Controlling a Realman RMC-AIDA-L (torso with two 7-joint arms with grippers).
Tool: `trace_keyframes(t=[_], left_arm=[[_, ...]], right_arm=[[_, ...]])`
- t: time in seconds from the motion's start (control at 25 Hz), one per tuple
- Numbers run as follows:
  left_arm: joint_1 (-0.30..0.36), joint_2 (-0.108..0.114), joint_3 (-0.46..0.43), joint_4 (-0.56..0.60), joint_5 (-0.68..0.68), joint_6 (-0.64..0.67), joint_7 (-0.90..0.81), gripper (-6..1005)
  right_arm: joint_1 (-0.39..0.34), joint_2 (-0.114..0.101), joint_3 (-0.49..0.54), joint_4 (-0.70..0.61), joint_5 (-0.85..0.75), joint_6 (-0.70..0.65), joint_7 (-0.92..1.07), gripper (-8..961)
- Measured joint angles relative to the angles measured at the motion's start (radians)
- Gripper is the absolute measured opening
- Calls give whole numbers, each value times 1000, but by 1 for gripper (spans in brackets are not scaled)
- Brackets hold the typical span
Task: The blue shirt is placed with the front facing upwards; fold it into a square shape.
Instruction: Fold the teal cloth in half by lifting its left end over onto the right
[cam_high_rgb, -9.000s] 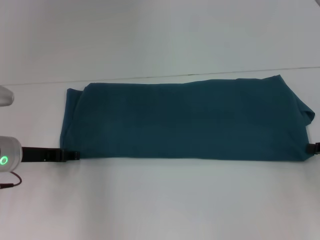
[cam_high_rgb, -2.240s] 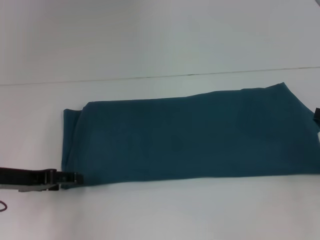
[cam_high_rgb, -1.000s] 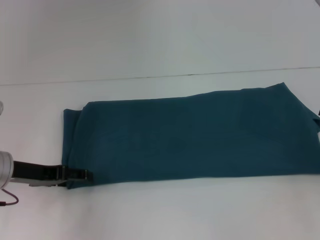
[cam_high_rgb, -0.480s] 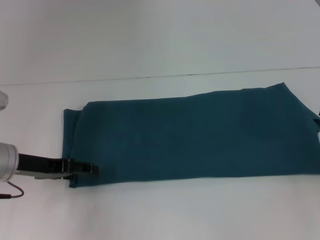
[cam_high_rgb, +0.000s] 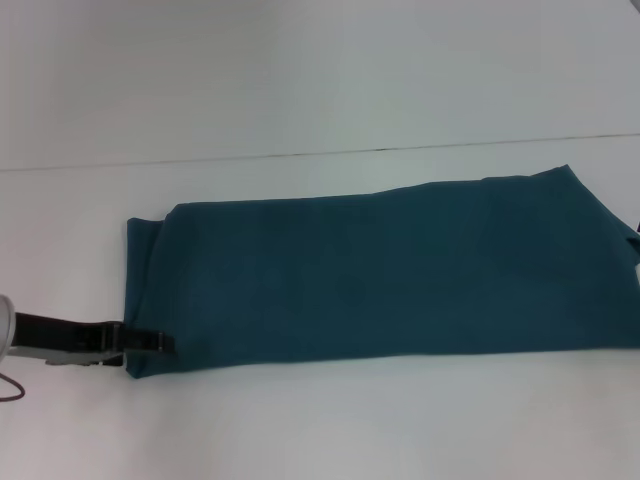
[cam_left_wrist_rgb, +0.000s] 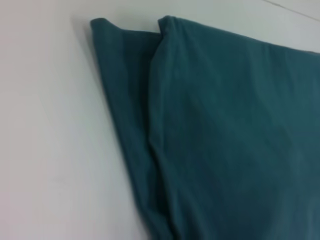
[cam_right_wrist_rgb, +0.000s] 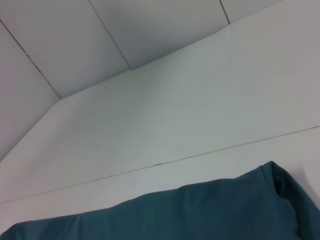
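I am seeing the blue shirt (cam_high_rgb: 380, 270) lying folded lengthwise on the white worktop (cam_high_rgb: 320, 430); my left tool (cam_high_rgb: 160, 342) is touching its near-left corner, grip unclear.

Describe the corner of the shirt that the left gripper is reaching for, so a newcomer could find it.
On the white table lies the dark teal-blue cotton shirt, folded into one long band. Follow its near edge to the robot's left end, where the left gripper touches the corner. This end shows a narrower under-layer sticking out beyond the top layer.
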Motion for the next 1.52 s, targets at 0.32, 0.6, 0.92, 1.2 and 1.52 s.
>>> trace_keyframes(t=[0.32,0.6,0.92,1.2,1.52], left_arm=[[1,-2,5,3,42,0,-25,892],[-10,-8,42,-3,42,-8,-32,891],[-47,-16,62,-25,35,-24,-33,891],[-80,-26,72,-44,27,-48,-30,891],[-105,-43,73,-34,23,-49,-23,892]], right_arm=[[0,-3,4,0,0,3,0,885],[0,-6,14,0,0,0,2,880],[0,-6,14,0,0,-2,4,875],[0,-8,13,0,0,-2,0,870],[0,-8,13,0,0,1,-1,865]])
